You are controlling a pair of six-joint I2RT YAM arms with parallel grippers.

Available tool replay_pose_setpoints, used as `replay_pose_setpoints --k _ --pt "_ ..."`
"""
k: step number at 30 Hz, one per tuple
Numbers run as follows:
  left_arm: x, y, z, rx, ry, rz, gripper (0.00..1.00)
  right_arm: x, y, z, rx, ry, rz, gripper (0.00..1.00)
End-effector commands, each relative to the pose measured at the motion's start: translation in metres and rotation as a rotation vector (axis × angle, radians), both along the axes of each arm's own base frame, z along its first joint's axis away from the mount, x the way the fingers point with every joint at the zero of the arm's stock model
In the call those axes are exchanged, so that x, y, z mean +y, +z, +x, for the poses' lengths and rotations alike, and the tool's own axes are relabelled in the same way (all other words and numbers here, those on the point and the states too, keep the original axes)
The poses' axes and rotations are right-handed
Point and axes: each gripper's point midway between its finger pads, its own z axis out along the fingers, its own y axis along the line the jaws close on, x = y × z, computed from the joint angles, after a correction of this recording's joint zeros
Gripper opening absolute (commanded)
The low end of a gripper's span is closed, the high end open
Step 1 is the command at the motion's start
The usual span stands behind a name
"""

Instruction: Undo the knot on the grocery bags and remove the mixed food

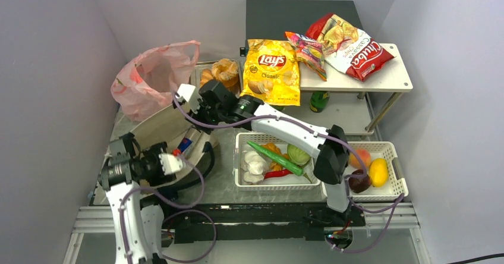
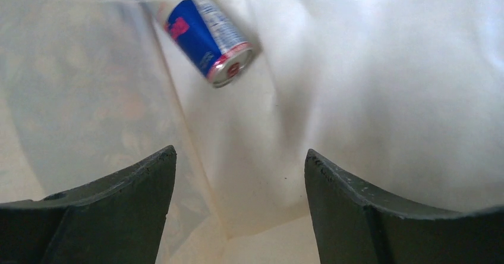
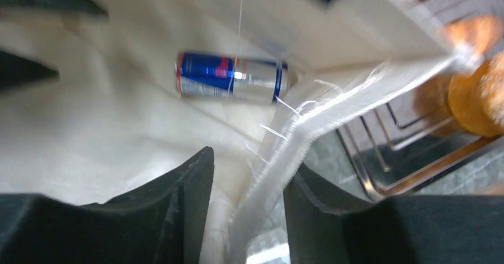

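— Contents of beige tote (image 1: 163, 124)?
— One blue-silver can (image 2: 208, 41), on its side; left gripper (image 2: 241, 154) gapes wide, facing it; right gripper (image 3: 249, 163) straddles the rim.
— White basket (image 1: 276, 187)?
— Garlic (image 1: 254, 164), cabbage (image 1: 297, 154), long green vegetable (image 1: 276, 159).

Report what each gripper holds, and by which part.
Left gripper: open, nothing held. Right gripper straddles the frayed rim of the beige tote; a firm pinch cannot be told.
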Motion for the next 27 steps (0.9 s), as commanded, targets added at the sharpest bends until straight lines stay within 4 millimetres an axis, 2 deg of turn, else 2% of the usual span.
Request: replay_pose_setpoints --k 1,4,5,8,11,12,14,18,22,25,27 --pt "0.012 0.037 0.036 0.03 0.246 -0.198 0.79 -0.03 0.007 -0.011 -0.024 -0.014 0.013 0.36" --pt "0.006 0.04 0.039 0.082 0.207 -0.257 0.75 -0.04 0.001 -0.028 -0.021 0.04 0.033 0.05" --pt "0.007 0.037 0.04 0.085 0.197 -0.252 0.73 -0.042 -0.004 -0.033 -0.014 0.059 0.032 0.0" --pt "0.012 0.028 0.048 0.053 0.169 -0.194 0.77 -0.041 -0.002 -0.043 -0.011 0.102 0.078 0.0" --pt "0.014 -0.007 0.065 0.056 0.163 -0.053 0.86 -0.037 0.001 -0.05 -0.017 0.142 0.126 0.0" --pt "0.008 -0.02 0.069 0.065 0.136 0.002 0.87 -0.036 -0.001 -0.05 -0.01 0.143 0.125 0.0" --pt "0.009 -0.039 0.079 0.085 0.145 0.073 0.88 -0.033 -0.003 -0.049 0.001 0.142 0.118 0.0" --pt "0.001 -0.056 0.103 0.163 0.196 0.089 0.88 -0.029 0.0 -0.047 0.0 0.144 0.133 0.0" --pt "-0.003 -0.076 0.122 0.242 0.238 0.119 0.93 -0.026 0.001 -0.045 -0.004 0.139 0.142 0.0" --pt "-0.004 -0.092 0.124 0.294 0.247 0.158 0.86 -0.025 0.004 -0.043 -0.012 0.134 0.148 0.0" --pt "-0.003 -0.099 0.118 0.332 0.243 0.18 0.7 -0.024 0.007 -0.041 -0.02 0.132 0.153 0.0"
